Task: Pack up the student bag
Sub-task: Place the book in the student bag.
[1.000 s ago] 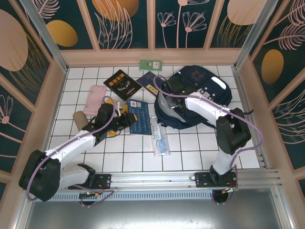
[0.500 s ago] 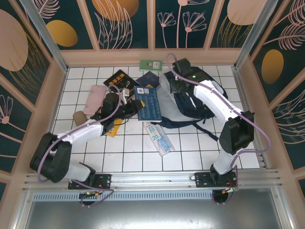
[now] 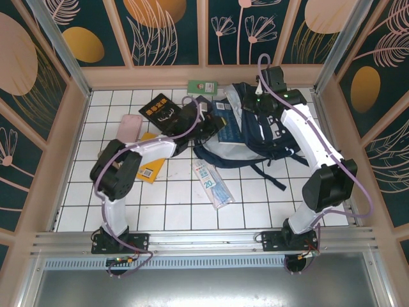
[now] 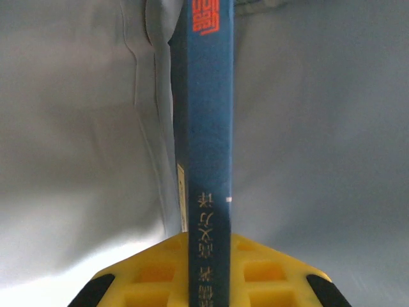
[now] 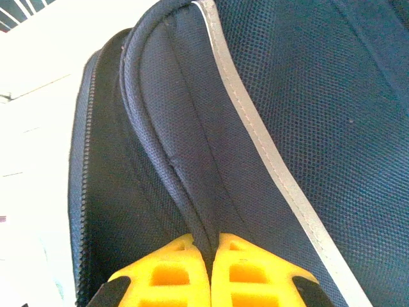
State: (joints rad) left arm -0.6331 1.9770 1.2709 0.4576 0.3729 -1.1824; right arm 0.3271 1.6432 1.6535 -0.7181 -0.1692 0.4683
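Note:
The student bag (image 3: 275,131), dark navy with white stripes, lies at the back right of the tiled table, its grey-lined mouth facing left. My left gripper (image 3: 214,126) is shut on a blue book (image 3: 229,132) and holds it in that mouth. In the left wrist view the book's spine (image 4: 204,128) stands upright between my yellow fingers (image 4: 147,272), with grey lining (image 4: 77,128) on both sides. My right gripper (image 3: 252,104) is shut on a fold of the bag's upper rim. The right wrist view has the navy fabric (image 5: 192,160) pinched between the fingertips of the right gripper (image 5: 209,256).
A black book (image 3: 163,112), a pink case (image 3: 130,128) and a yellow book (image 3: 152,167) lie left of the bag. A green card (image 3: 202,86) sits by the back wall. A clear packet (image 3: 212,183) lies in front of the bag. Wooden walls ring the table.
My left gripper carried the blue book from the table's left-middle to the right and back, into the bag's mouth. My right gripper moved toward the back wall, drawing the bag's rim with it.

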